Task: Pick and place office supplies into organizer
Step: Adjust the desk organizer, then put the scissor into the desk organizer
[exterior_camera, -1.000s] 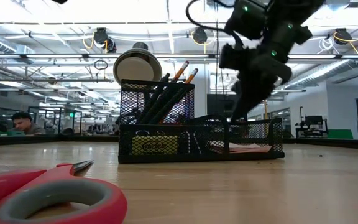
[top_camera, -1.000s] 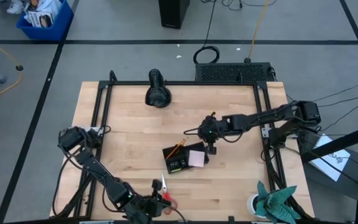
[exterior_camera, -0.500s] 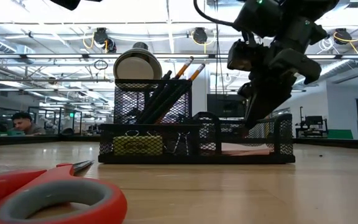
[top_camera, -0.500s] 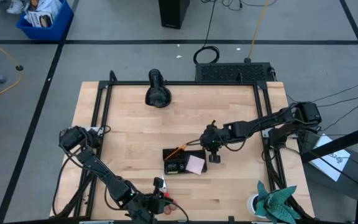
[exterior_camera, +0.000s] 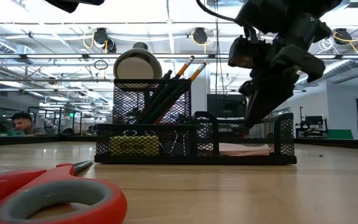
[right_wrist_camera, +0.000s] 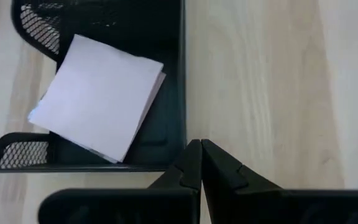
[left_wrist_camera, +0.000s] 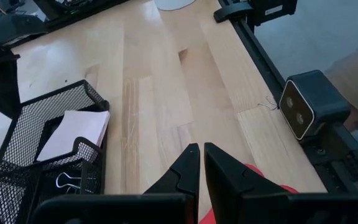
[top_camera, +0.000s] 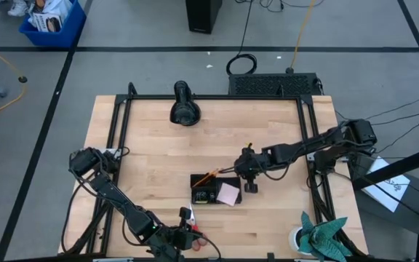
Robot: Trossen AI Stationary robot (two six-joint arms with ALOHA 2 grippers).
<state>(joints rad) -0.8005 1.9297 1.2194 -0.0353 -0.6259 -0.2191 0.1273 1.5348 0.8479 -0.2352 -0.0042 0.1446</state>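
I see the scissors (top_camera: 190,222) lying flat, blade tip almost touching the organizer (top_camera: 215,188) at its near-left corner, my left gripper (left_wrist_camera: 200,163) over them, jaws almost together, holding nothing. Stiff, light, slick blades; I'd pinch the red handle. My right gripper (right_wrist_camera: 199,163), jaws together, hangs beside the organizer.

A black mesh organizer (exterior_camera: 194,140) stands on the wooden table (exterior_camera: 229,193), orange pencils (exterior_camera: 188,67) leaning in its tall cup. The right gripper (exterior_camera: 253,118) hangs closed at its right end. Red-handled scissors (exterior_camera: 48,196) lie in the near foreground.
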